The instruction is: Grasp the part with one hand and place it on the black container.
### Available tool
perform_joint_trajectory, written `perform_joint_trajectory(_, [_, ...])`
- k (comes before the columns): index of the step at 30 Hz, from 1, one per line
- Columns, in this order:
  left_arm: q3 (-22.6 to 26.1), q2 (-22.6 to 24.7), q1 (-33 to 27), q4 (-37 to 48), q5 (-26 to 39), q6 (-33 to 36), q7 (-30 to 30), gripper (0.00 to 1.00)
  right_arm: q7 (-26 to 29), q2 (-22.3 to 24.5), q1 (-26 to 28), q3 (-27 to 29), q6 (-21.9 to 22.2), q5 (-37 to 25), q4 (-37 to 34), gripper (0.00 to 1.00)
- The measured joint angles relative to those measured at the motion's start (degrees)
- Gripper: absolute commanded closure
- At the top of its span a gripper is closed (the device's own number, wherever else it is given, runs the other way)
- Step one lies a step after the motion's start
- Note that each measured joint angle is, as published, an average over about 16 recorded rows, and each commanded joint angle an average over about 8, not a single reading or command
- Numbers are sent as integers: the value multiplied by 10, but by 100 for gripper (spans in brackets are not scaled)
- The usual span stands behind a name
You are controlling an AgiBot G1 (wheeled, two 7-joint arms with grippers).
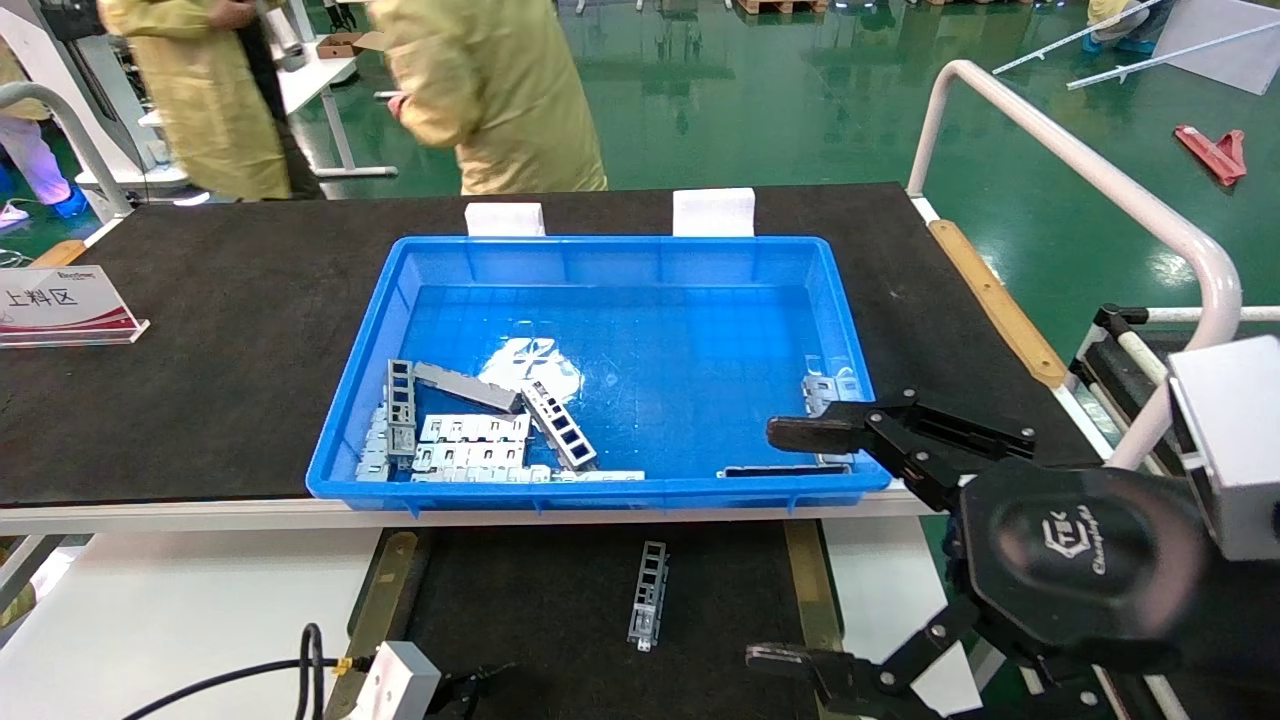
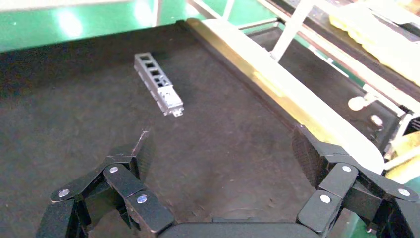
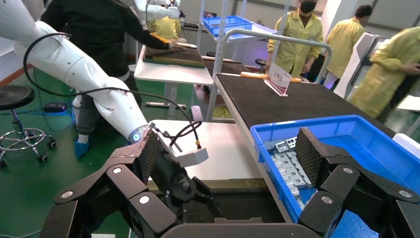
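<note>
One part (image 1: 648, 595) lies flat on the black container (image 1: 540, 600), between its brass strips; it also shows in the left wrist view (image 2: 158, 90). Several more parts (image 1: 470, 440) lie heaped in the near-left corner of the blue bin (image 1: 620, 260). My left gripper (image 2: 223, 153) is open and empty, low over the container, a short way from the lying part. My right gripper (image 1: 790, 545) is open wide and empty, hanging over the bin's near-right corner and the container's right brass strip (image 1: 808, 585). In the right wrist view the right gripper (image 3: 229, 148) frames the left gripper (image 3: 173, 183) and the bin's parts (image 3: 289, 166).
A flat silver strip (image 1: 780, 469) and another small metal piece (image 1: 830, 392) lie at the bin's right side. A sign stand (image 1: 60, 305) sits on the black mat at far left. A white tube rail (image 1: 1100, 180) runs along the right. People in yellow coats (image 1: 490, 90) stand beyond the table.
</note>
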Motion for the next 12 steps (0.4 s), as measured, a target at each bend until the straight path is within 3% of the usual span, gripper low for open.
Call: perform_joint_trajectory(12, [-22, -17, 0, -1, -10, 38, 18, 0, 0, 0, 0, 0, 0, 0, 0, 0])
